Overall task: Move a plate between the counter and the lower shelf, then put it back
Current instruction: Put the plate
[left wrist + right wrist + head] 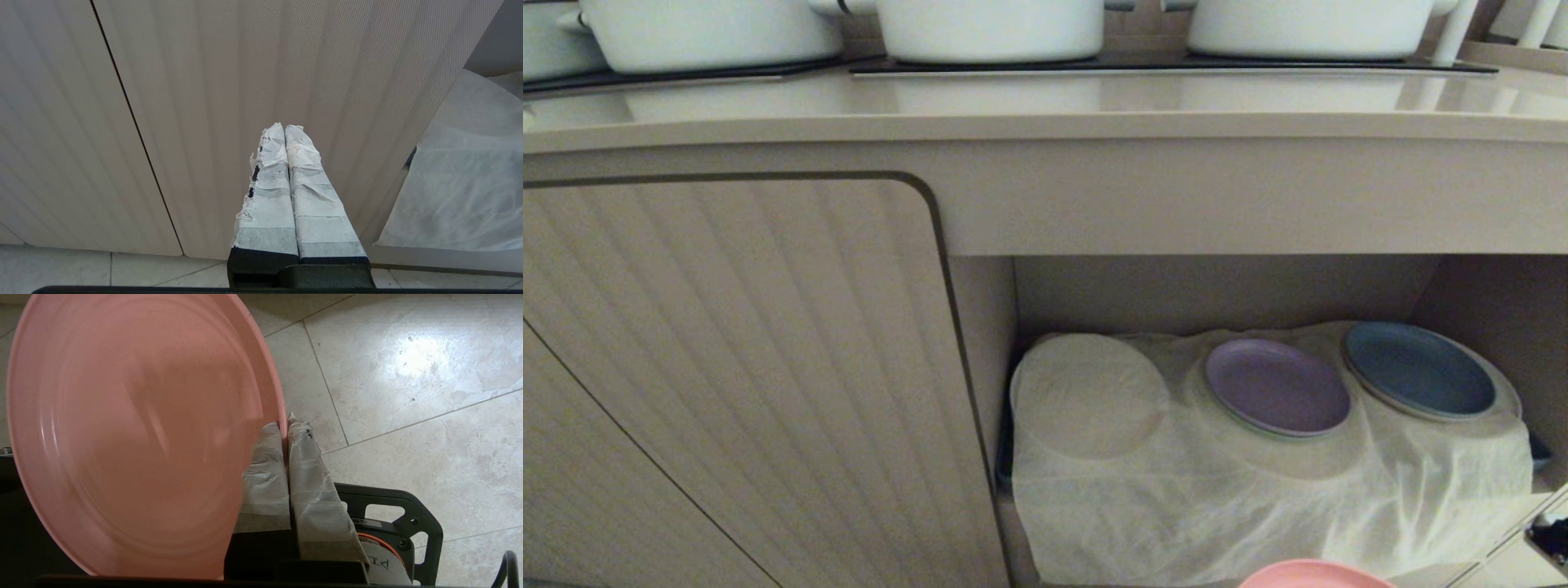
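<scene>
Head view: round matte pink plate point(1313, 574) peeks in below the cloth-draped lower shelf point(1258, 506), with the beige tabletop point(1045, 106) above. Left wrist view: left end effector point(285, 132) pinched closed, empty, facing a ribbed beige door point(204, 102). Right wrist view: right end effector point(284, 426) clamps the plate's rim over the tiled floor point(408, 375); such a thin edge grip could slip.

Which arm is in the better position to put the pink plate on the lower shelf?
Right. The right gripper already pinches the pink plate by its rim, in front of the lower shelf. The left gripper is shut and empty, facing the ribbed cabinet door.
</scene>
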Tool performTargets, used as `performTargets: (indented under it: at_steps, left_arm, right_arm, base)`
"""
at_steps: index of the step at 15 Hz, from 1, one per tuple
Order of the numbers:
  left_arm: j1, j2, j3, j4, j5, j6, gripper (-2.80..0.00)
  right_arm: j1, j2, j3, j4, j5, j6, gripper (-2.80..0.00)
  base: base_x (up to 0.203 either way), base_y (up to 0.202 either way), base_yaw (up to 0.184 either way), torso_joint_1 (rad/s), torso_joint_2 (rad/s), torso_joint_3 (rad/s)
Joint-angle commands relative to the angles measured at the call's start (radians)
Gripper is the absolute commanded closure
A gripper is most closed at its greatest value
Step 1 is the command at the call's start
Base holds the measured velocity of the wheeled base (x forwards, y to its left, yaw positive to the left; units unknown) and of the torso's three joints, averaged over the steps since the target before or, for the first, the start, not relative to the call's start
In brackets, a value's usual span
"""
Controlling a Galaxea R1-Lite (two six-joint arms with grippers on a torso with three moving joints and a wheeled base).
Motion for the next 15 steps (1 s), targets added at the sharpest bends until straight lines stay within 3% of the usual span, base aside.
performTargets:
  at_steps: [1, 15]
  left_arm:
    - [0.0, 0.001, 0.0, 0.0, 0.0, -0.001, 0.0]
    - [0.0, 0.001, 0.0, -0.001, 0.001, -0.001, 0.0]
  right_arm:
    - [0.002, 0.008, -0.002, 0.003, -0.001, 0.005, 0.0]
    - [0.014, 0.029, -0.057, -0.018, -0.003, 0.024, 0.0]
  base:
    - [0.0, 0.0, 0.0, 0.0, 0.0, 0.0]
    - [0.0, 0.0, 0.0, 0.0, 0.0, 0.0]
